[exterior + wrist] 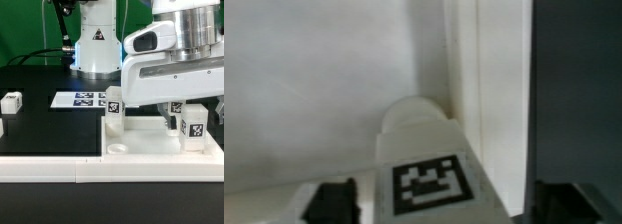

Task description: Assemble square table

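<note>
Black work surface (pixel 40 125) fills the scene, with the robot's white base (pixel 97 45) standing behind it; the square table top (pixel 150 145), a white tray-like panel, lies flat on the exterior view's right half and serves as the landmark for everything else.

The gripper (pixel 193 112) hangs over the top's far right part under the bulky white wrist; directly beneath it a tagged leg (pixel 193 127) stands upright on the top, its black-and-white tag facing the camera.

In the wrist view the same tagged leg (pixel 429 150) rises between the two dark fingers (pixel 335 203); a gap shows between the leg and each finger; the gripper (pixel 446 205) is not clamping the leg. Behind the leg the wrist view shows the top's pale surface (pixel 313 100) and its raised edge, with the dark work surface beyond that edge.

A second leg (pixel 115 108) stands upright at the top's far left corner, well apart from the gripper.

The marker board (pixel 85 99) lies flat on the black surface just beyond that same corner, toward the robot's base.

A loose leg block (pixel 11 101) rests on the black surface far from the top, at the exterior view's left.

A long white border rail (pixel 50 165) runs along the front of the black surface, meeting the top's near edge.
</note>
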Action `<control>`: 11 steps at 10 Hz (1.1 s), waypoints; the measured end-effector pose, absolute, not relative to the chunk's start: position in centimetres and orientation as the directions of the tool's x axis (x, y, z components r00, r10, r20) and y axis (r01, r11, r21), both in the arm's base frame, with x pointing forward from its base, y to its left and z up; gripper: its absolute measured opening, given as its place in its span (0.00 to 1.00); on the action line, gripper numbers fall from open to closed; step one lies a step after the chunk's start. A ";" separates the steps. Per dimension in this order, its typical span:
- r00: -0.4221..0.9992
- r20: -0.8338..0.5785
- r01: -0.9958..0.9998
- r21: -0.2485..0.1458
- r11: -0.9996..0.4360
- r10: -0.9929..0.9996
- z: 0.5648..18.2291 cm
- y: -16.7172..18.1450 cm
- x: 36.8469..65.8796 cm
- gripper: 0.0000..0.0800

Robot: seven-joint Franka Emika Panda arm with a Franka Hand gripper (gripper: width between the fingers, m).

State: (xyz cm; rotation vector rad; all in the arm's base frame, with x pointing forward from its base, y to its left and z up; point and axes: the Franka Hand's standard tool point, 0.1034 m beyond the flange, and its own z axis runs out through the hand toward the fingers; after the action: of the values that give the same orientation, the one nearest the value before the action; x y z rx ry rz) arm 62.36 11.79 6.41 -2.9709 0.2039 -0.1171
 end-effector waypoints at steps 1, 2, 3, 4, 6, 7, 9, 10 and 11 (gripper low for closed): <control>0.980 0.058 -0.178 -0.170 -0.969 -0.190 6.4 11.8 62.3 0.49; 0.961 0.043 -0.261 -0.172 -0.950 -0.272 6.4 11.6 62.3 0.36; 0.952 0.038 -0.292 -0.173 -0.941 -0.302 6.3 11.6 62.3 0.36; 0.928 0.025 -0.362 -0.176 -0.916 -0.371 6.4 11.6 62.3 0.36; 0.779 -0.020 -0.620 -0.168 -0.766 -0.626 6.3 11.8 62.4 0.36; 0.669 -0.037 -0.737 -0.160 -0.656 -0.743 6.3 11.9 62.5 0.36; 0.322 -0.119 -0.937 -0.179 -0.299 -0.939 6.1 11.9 62.6 0.36; 0.194 -0.173 -0.968 -0.192 -0.160 -0.966 6.0 11.9 62.5 0.36; 0.128 -0.193 -0.979 -0.182 -0.093 -0.973 6.1 11.9 62.5 0.36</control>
State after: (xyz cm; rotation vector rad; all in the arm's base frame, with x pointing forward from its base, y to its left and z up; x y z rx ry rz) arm 62.53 11.90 6.05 -2.1436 1.9143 0.0335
